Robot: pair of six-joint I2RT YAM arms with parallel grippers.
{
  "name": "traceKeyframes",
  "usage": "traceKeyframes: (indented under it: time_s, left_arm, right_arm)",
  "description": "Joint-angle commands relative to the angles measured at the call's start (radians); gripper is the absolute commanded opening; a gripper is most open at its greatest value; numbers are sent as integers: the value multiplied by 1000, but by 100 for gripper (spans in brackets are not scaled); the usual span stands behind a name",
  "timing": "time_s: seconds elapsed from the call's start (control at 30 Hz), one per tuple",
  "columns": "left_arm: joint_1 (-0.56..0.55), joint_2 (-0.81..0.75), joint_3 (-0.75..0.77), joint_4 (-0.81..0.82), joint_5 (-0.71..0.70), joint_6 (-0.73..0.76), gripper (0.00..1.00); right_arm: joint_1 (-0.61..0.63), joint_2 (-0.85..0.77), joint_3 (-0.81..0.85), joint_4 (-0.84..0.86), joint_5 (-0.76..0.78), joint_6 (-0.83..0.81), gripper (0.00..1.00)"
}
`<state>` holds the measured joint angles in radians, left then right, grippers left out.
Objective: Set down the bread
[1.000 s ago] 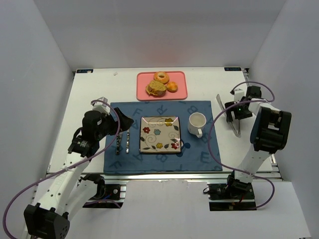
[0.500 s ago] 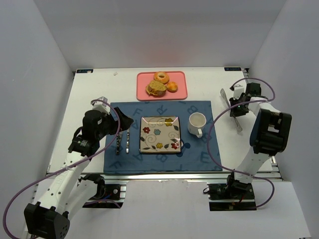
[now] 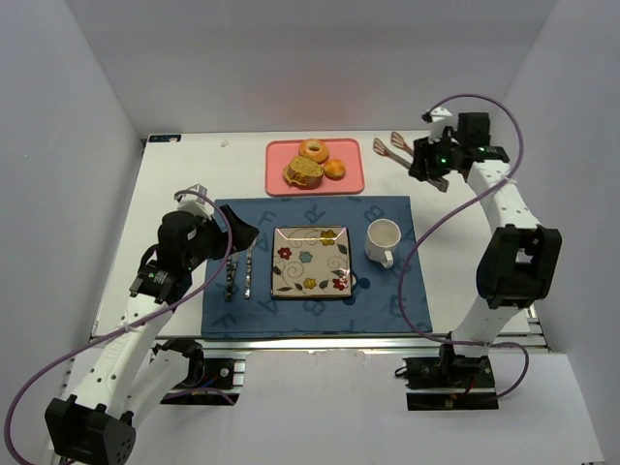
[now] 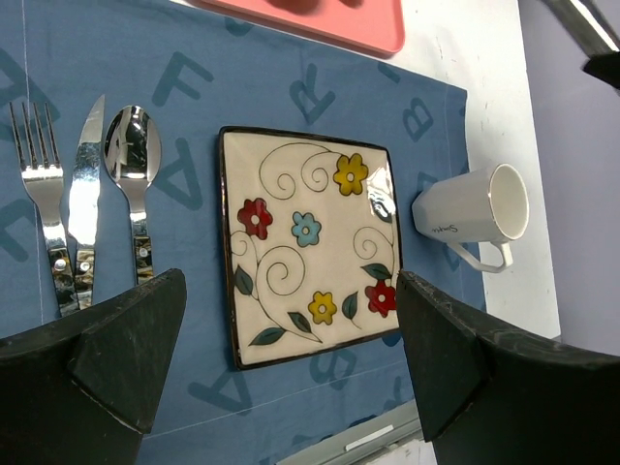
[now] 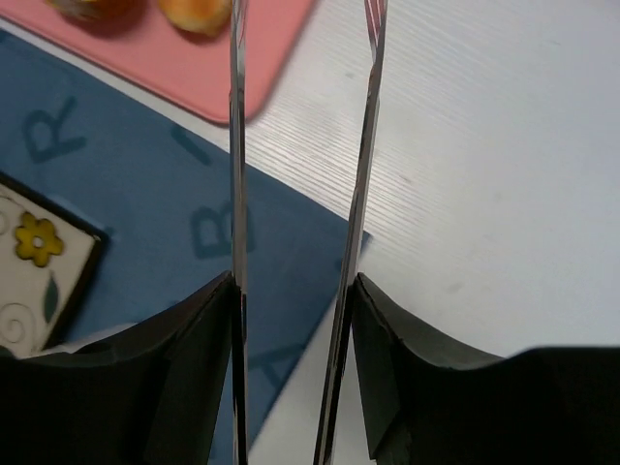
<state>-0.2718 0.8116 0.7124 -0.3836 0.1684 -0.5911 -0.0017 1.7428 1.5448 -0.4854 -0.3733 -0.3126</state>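
Several breads lie on a pink tray (image 3: 349, 180) at the table's far middle: a ring doughnut (image 3: 313, 149), a filled roll (image 3: 303, 173) and a small bun (image 3: 334, 170). The flowered plate (image 3: 310, 260) is bare on the blue mat (image 3: 387, 300). My right gripper (image 3: 429, 160) is part open around metal tongs (image 3: 392, 147), held just right of the tray. In the right wrist view the tongs' two blades (image 5: 365, 184) stand apart between my fingers (image 5: 407, 368), and the bun (image 5: 199, 12) shows at the top. My left gripper (image 3: 242, 235) is open and empty above the mat, left of the plate (image 4: 308, 242).
A white mug (image 3: 383, 239) stands on the mat right of the plate, also in the left wrist view (image 4: 475, 208). A fork (image 4: 44, 223), knife (image 4: 85, 194) and spoon (image 4: 131, 174) lie left of the plate. White walls close in the table.
My right arm has risen and moved farther back on the table's right side, carrying the tongs to beside the pink tray. The left arm has barely moved.
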Motion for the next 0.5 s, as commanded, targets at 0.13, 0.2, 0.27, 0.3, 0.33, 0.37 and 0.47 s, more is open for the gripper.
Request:
traceKeyframes:
  time_s: [0.13, 0.2, 0.27, 0.3, 0.33, 0.37, 0.47]
  left_arm:
    - [2, -37, 52, -44, -18, 1, 98]
    - [2, -49, 56, -58, -26, -6, 98]
    - [2, -57, 56, -67, -32, -15, 98]
    - [2, -64, 56, -72, -33, -18, 98]
    - [2, -68, 56, -77, -35, -21, 98]
    - [2, -71, 58, -86, -38, -26, 98]
    - [2, -81, 68, -109, -49, -32, 98]
  right_arm:
    - [107, 148, 175, -30, -69, 87, 54]
    - [127, 176, 221, -22, -72, 102, 55]
    - [144, 227, 257, -27, -78, 112, 56]
    - [150, 262, 291, -28, -79, 121, 59]
    - [157, 277, 304, -25, -78, 127, 60]
    - [166, 294, 314, -24, -78, 133, 60]
    - [186, 342, 340, -13, -76, 148, 61]
